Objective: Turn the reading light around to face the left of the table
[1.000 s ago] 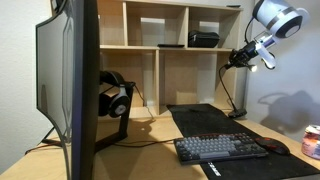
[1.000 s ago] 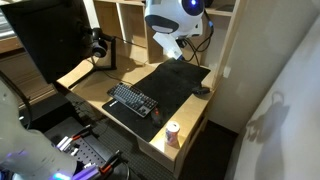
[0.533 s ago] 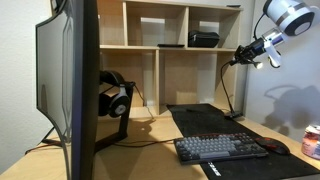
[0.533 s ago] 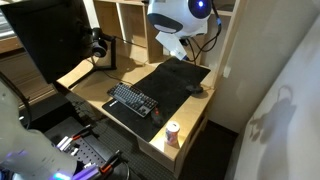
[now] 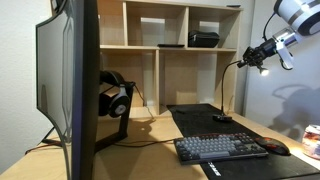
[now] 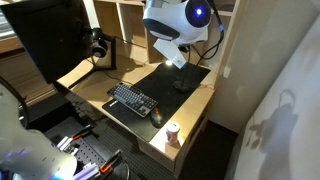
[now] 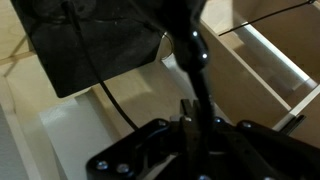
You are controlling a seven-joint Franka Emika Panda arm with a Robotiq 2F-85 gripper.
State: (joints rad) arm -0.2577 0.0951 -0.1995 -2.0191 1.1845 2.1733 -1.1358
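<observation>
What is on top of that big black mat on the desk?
A keyboard, a mouse near its edge and the reading light, standing on its round base, rest on the black mat. In an exterior view the robot arm covers the mat's back part.

A wide light-wood table (image 5: 150,135) carries a large black mat (image 5: 200,113). On the mat lie a dark keyboard (image 5: 220,148), a black mouse (image 5: 275,148) and the round base of a black gooseneck reading light (image 5: 222,119). Black headphones on a stand (image 5: 113,100) and a large dark monitor (image 5: 75,90) stand on the bare wood.
</observation>
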